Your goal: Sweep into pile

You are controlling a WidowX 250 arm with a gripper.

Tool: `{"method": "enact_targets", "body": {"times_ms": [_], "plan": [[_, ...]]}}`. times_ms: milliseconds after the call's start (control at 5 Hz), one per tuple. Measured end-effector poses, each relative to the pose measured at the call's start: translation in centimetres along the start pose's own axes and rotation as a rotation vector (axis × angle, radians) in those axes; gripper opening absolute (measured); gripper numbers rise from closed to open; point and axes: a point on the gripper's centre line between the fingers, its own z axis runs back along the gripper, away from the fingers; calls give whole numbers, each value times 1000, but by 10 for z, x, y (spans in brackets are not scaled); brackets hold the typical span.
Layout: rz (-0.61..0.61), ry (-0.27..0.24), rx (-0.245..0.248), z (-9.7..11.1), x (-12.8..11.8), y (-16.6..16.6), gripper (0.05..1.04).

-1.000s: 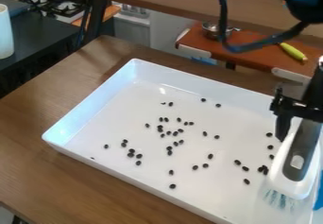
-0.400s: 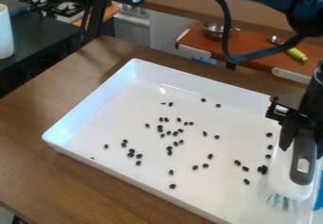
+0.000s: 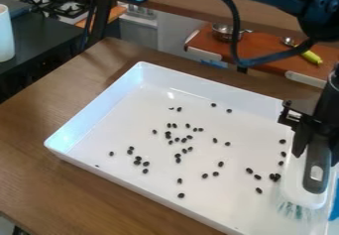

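Beyond the far-left side of the white tray (image 3: 258, 92), a white cylinder (image 3: 5, 33) stands upright on a dark counter (image 3: 39, 45). Stove (image 3: 58, 5) farther back, also past the tray's left side. Brown table (image 3: 39, 125) runs under the tray and out past its left side.

Inside the tray, leftmost: one dark bean (image 3: 111, 153) alone, a tiny dark speck nearer the tray's front wall. Then a loose string of beans, a few near one another, in the tray's left part. Mid-tray: the thickest scatter, some in touching pairs, others spread toward the back wall; two beans lie apart near the tray's front wall. Right of mid-tray, scattered singles and pairs. Close to the brush, a small tight clump (image 3: 273, 177), with a thin column of single beans running from it toward the back.

Behind the tray, on a red-brown surface (image 3: 265, 69): metal pot (image 3: 224, 29), then a yellow-green long item (image 3: 311, 56) farther right. Dark arm (image 3: 265, 0) spans above and behind the tray, cable (image 3: 236, 35) looping down.

Over the tray's right part, the black gripper (image 3: 317, 149) points down, fingers clamped on the grey handle of the white brush (image 3: 303, 182). Brush upright at a slant, head low, pale bristles (image 3: 295, 210) down toward the tray's floor at its near right. Rightmost, a blue item (image 3: 335, 204) by the tray's right side.
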Motion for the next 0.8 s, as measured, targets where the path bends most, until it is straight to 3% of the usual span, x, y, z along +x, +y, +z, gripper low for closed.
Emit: {"method": "enact_targets", "body": {"times_ms": [400,800], "plan": [[-18,32,27,-3,3,22,498],[-25,79,86,-5,2,54,498]]}}
